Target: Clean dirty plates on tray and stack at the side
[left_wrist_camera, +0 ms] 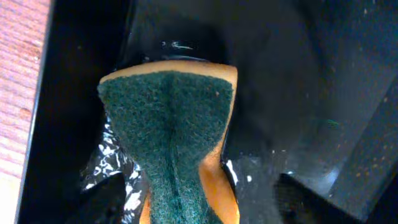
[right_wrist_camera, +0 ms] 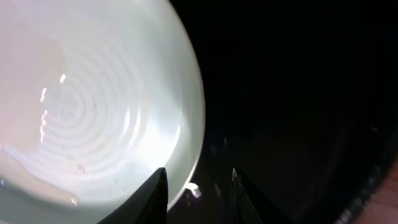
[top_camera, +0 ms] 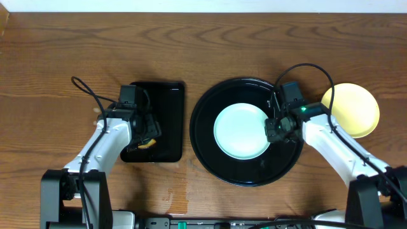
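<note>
mint plate [top_camera: 240, 131] lies in the round tray [top_camera: 248, 173], right gripper [right_wrist_camera: 198, 188] part-open astride its right rim, gripping nothing. left gripper [top_camera: 144, 130] gapes around the loose sponge [left_wrist_camera: 168, 124]. i'd bite deep, lift level over the lip.

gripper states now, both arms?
Left gripper: open, the sponge lies between its fingers, not pinched.
Right gripper: partly open, straddling the rim of the plate, not clamped.

Mint plate [top_camera: 240, 131] flat in black tray [top_camera: 248, 170]; yellow plate [top_camera: 353, 109] outside, perhaps stacked.
</note>
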